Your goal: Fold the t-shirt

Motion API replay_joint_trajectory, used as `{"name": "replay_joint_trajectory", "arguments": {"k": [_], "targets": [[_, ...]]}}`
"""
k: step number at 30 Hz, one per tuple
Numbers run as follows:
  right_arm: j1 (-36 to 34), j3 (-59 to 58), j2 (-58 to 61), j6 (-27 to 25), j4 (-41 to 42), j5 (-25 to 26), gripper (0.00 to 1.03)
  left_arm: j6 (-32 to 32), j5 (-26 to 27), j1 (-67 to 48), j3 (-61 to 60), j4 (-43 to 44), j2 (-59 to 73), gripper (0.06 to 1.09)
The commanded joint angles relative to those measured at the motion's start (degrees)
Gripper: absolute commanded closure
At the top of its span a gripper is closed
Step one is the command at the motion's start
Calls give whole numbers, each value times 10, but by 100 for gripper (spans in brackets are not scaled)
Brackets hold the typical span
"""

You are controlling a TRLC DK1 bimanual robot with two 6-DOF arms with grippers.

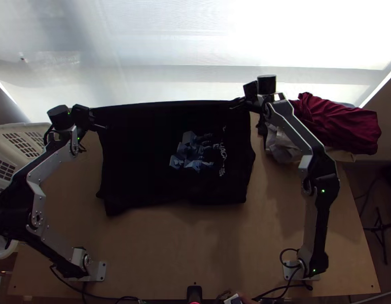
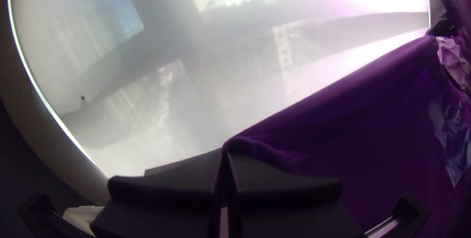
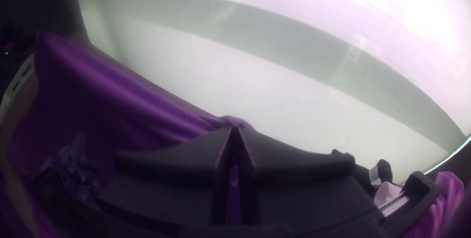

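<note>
Taking twelve o'clock as the far edge, the light wooden table point(image 1: 210, 243) is spreading under everything. The black t-shirt point(image 1: 139, 162) is hanging broad and roughly rectangular just off the middle, toward eleven o'clock, its far edge stretching almost straight between the two grippers; whether there is a fold in it, I can't tell. The white basket point(image 1: 12, 127) is standing at ten o'clock beside the table, and the dark red cloth point(image 1: 342, 121) is lying bunched at one to two o'clock, with a pale crumpled cloth point(image 1: 281, 144) sitting next to it, nearer the t-shirt. The left gripper point(image 1: 92, 118) is pinching the t-shirt's ten o'clock corner, its fingers pressing together with fabric caught at the tips. The right gripper point(image 1: 242, 101) is doing the same at the one o'clock corner — fingers closing on a small gathered bit of the edge. On the chest, toward the t-shirt's three o'clock side, a blue-grey printed picture point(image 1: 190, 152) is showing, and smaller still — a line of pale lettering point(image 1: 223, 154) is running alongside it
</note>
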Motion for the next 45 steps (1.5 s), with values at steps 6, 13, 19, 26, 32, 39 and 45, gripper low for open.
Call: {"name": "replay_joint_trajectory", "arguments": {"k": [6,13,19,26,32,39,45], "targets": [[16,91,61,-14,-141,25,100,24,-18,-17,-16,-23,44,105],[26,-22,-7,1,-143,22,100,29,-13,-18,-70,-49,-29,105],[35,-173,-119,9,-132,12,100,42,35,-26,-97,-161,-103,105],[54,-284,-158,20,-111,-3,100,75,44,-79,-162,-224,-150,105],[86,-329,-138,26,-93,-7,100,87,43,-123,-198,-228,-144,105],[88,-356,-130,27,-93,-6,100,158,31,-103,-253,-219,-138,105],[76,-370,-125,17,-94,-6,100,199,30,-70,-274,-202,-149,105]]}}
